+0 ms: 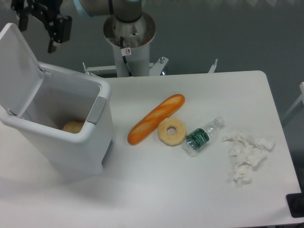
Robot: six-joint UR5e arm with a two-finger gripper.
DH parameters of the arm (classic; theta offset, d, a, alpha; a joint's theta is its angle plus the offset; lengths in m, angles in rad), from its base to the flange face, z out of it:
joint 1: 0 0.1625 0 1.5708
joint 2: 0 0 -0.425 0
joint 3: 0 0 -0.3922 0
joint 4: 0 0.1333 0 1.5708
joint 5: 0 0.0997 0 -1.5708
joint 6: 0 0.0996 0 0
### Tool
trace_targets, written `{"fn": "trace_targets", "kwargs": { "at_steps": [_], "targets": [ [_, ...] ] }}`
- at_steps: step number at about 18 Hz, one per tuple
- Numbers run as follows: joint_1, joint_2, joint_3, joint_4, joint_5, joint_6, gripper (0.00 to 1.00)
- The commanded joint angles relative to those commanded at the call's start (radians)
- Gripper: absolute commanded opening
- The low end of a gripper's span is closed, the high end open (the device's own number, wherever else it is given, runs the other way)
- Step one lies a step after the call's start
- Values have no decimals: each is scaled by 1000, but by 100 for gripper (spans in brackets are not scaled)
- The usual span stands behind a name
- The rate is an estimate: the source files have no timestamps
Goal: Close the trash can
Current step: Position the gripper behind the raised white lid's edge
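The white trash can (71,142) stands at the table's left with its flat lid (16,64) swung up and back, leaning to the left. A grey latch (96,110) sits on its right rim, and a tan round item (73,127) lies inside. My gripper (35,35) hangs at the top left, above and just right of the lid's upper edge, not touching it. Its dark fingers (51,46) point down and are spread apart with nothing between them.
A baguette (156,118), a ring-shaped pastry (172,131), a small plastic bottle (202,137) and crumpled white tissues (247,156) lie on the table (190,199) to the right of the bin. The arm's base column (129,38) stands behind the table.
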Motion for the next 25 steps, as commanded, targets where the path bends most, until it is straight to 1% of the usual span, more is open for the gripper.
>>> {"fn": "trace_targets", "kwargs": {
  "at_steps": [7, 9, 15, 25],
  "targets": [
    [0, -12, 14, 18, -2, -55, 100],
    [-2, -15, 14, 34, -2, -69, 100],
    [-2, -37, 18, 141, 2, -163, 100],
    [5, -32, 29, 143, 51, -164, 100]
  ]
}}
